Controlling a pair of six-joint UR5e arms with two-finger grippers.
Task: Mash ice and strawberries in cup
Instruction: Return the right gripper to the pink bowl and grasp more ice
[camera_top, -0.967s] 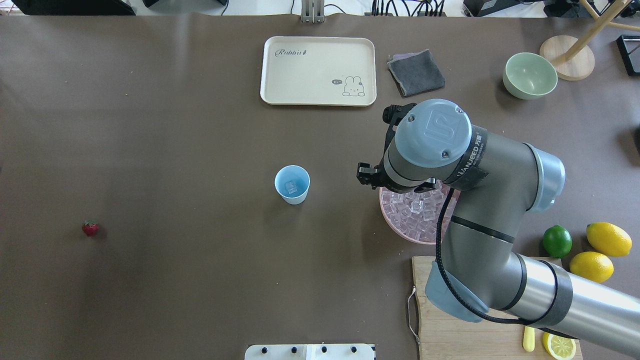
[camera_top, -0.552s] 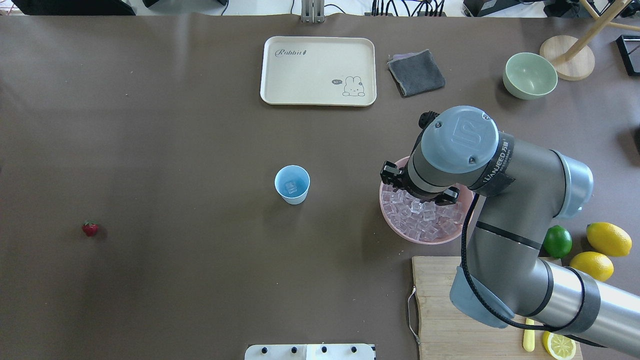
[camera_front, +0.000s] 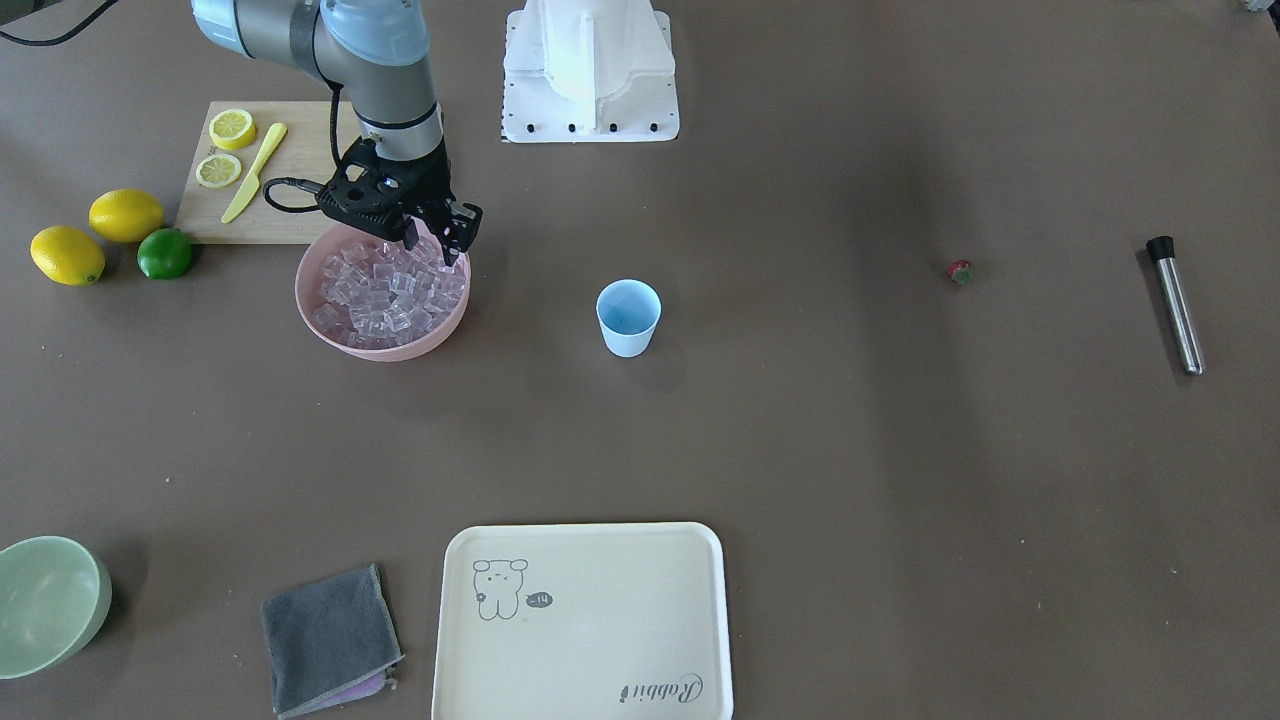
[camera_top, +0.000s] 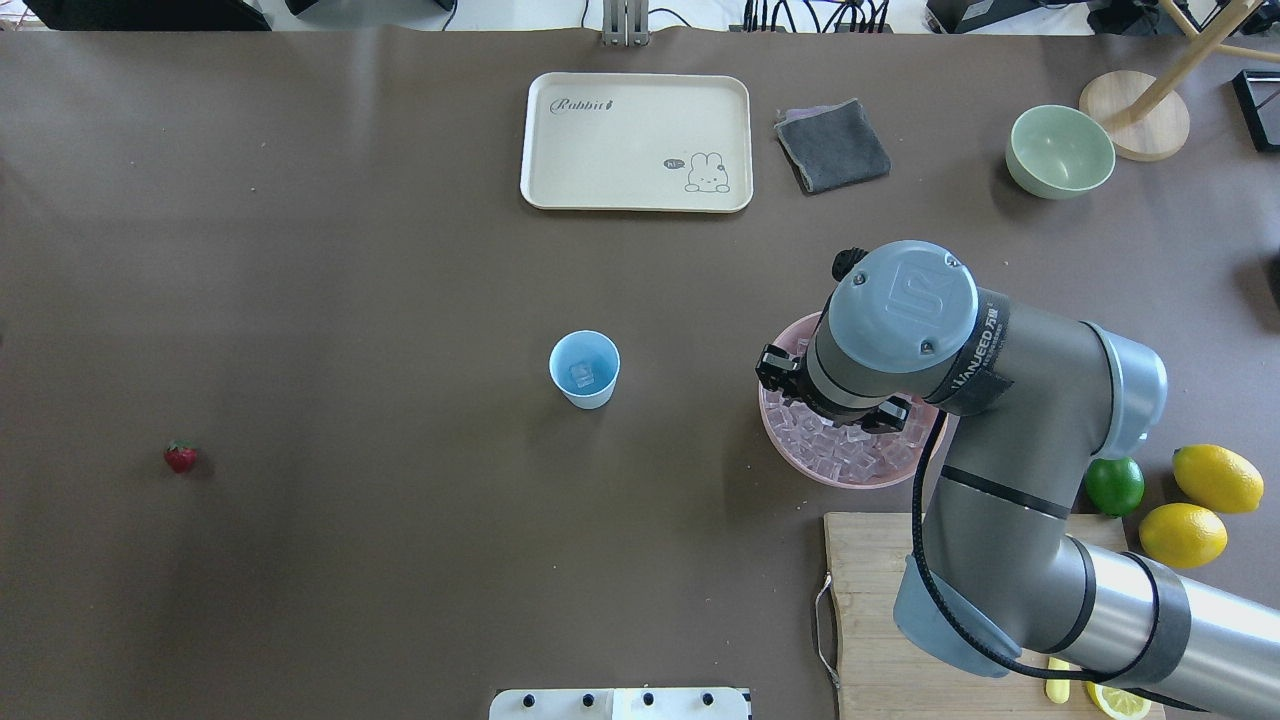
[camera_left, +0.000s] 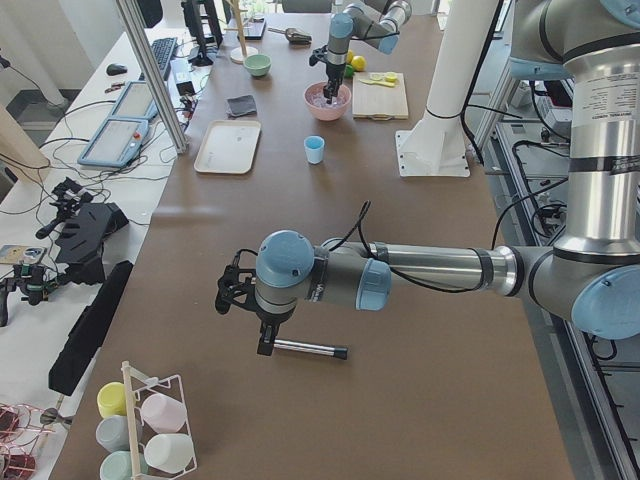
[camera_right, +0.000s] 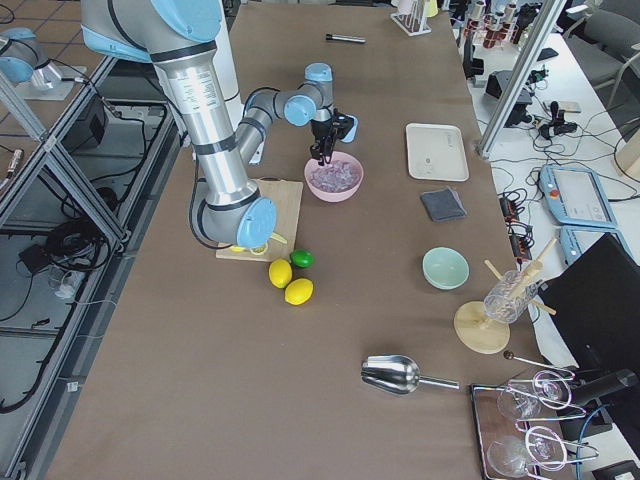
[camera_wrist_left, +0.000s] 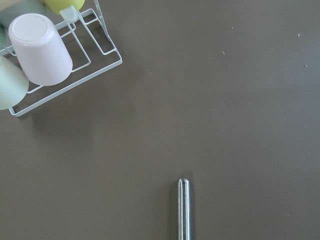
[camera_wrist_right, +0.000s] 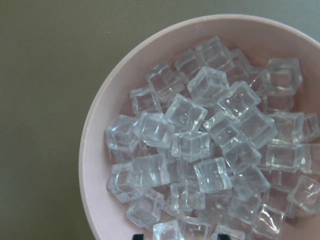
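Note:
The light blue cup (camera_top: 584, 368) stands mid-table with one ice cube (camera_top: 582, 375) inside. More ice (camera_wrist_right: 200, 145) is heaped in a pink bowl (camera_front: 400, 348) to its right in the overhead view. My right gripper (camera_front: 430, 245) hangs open just over that heap, nothing between its fingers. The strawberry (camera_top: 180, 457) lies alone far to the left. My left gripper (camera_left: 240, 297) hovers over the end of a steel muddler (camera_wrist_left: 184, 207). It shows only in the exterior left view, wide open and empty.
A cream tray (camera_top: 636, 141), grey cloth (camera_top: 832, 145) and green bowl (camera_top: 1060, 151) sit at the far side. Lemons (camera_top: 1216, 477), a lime (camera_top: 1114, 482) and a cutting board (camera_top: 880, 650) lie near the right arm. A cup rack (camera_wrist_left: 45, 60) stands by the muddler.
My right arm shifted only a little and still has its gripper over the pink bowl's ice. The cup and the strawberry stayed put.

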